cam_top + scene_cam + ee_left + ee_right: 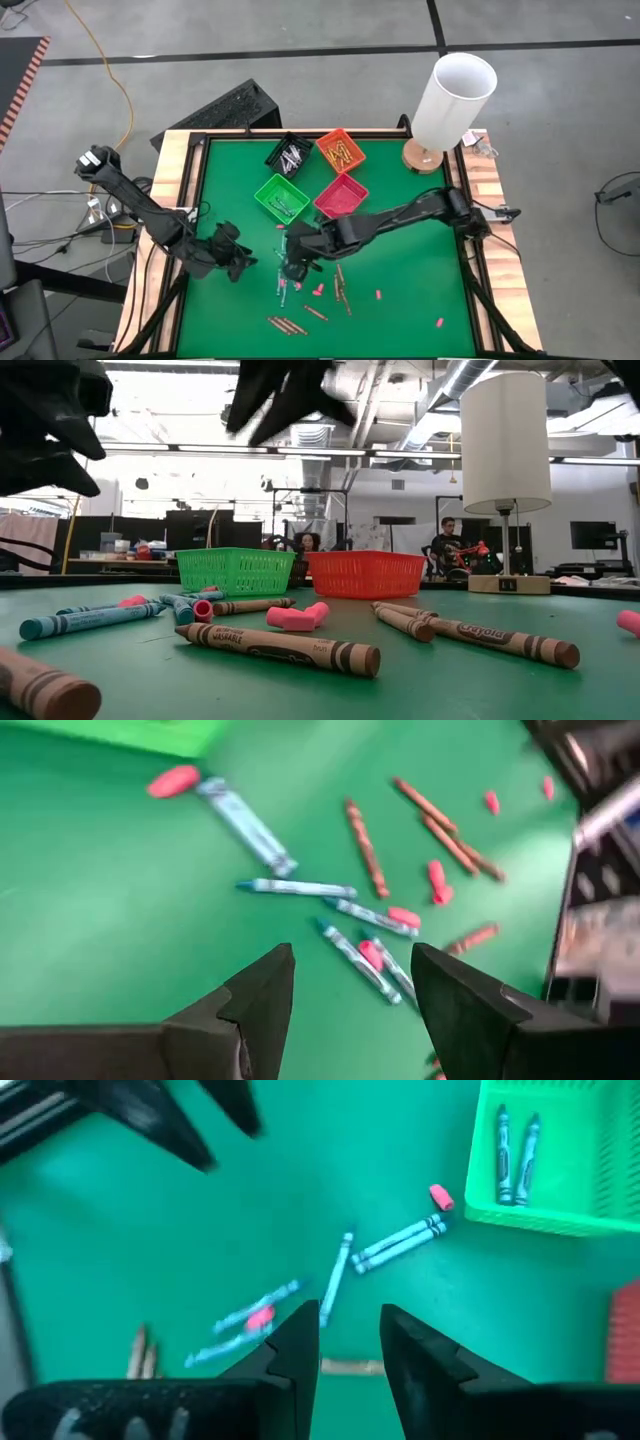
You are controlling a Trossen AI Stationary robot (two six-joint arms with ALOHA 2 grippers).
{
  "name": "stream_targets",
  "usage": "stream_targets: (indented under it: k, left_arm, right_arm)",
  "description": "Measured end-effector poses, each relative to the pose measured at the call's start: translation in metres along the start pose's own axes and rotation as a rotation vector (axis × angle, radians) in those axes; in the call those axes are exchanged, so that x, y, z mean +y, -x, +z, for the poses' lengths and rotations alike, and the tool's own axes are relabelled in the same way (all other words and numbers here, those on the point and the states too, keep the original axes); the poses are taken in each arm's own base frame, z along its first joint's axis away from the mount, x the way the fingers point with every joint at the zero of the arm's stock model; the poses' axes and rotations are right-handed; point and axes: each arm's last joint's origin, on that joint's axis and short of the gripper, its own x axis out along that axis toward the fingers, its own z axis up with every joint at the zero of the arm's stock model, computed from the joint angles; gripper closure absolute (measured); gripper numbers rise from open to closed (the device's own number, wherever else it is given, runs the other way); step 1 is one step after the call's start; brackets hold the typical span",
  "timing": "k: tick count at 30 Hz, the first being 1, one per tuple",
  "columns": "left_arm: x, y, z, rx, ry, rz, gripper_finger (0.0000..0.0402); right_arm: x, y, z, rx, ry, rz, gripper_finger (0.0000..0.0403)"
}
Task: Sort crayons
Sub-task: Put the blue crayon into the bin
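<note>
Crayons lie loose on the green mat. Several blue crayons [285, 287] lie just beneath my right gripper [292, 268]. Brown crayons [342, 285] are beside them, with more brown crayons [285, 323] toward the near edge. In the left wrist view the blue crayons [350, 935] lie ahead of my left gripper [350, 985], which hovers open above the mat left of the pile. My right gripper [350, 1335] is raised over the blue crayons [400, 1240], its fingers apart with nothing between them. Two blue crayons [515, 1155] rest in the green bin [540, 1220].
Four small bins stand at the far middle: black [288, 153], orange [340, 150], green [280, 197] and red [342, 195]. A white-shaded lamp [450, 95] stands at the far right corner. Small pink bits [378, 294] are scattered among the crayons. People sit in the room behind.
</note>
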Motion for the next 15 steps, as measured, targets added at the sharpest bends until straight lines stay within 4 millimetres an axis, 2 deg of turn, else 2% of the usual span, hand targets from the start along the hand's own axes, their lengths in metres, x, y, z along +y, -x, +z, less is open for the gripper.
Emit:
stream_targets:
  k: [4, 9, 11, 15]
  left_arm:
    - [-0.014, -0.018, -0.001, -0.017, -0.217, -0.086, 0.0209]
    - [-0.019, -0.039, 0.002, -0.010, -0.484, -0.121, 0.0209]
    - [-0.017, -0.047, 0.004, 0.022, -0.563, -0.095, 0.0209]
    - [-0.015, -0.060, 0.013, 0.074, -0.719, -0.077, 0.0209]
  right_arm:
    - [0.002, 0.052, 0.008, -0.009, 0.065, 0.020, 0.0273]
    - [-0.007, 0.141, 0.021, -0.145, 0.071, 0.128, 0.0273]
    - [-0.013, 0.164, 0.020, -0.175, 0.068, 0.140, 0.0273]
    - [-0.020, 0.192, 0.016, -0.227, 0.059, 0.118, 0.0273]
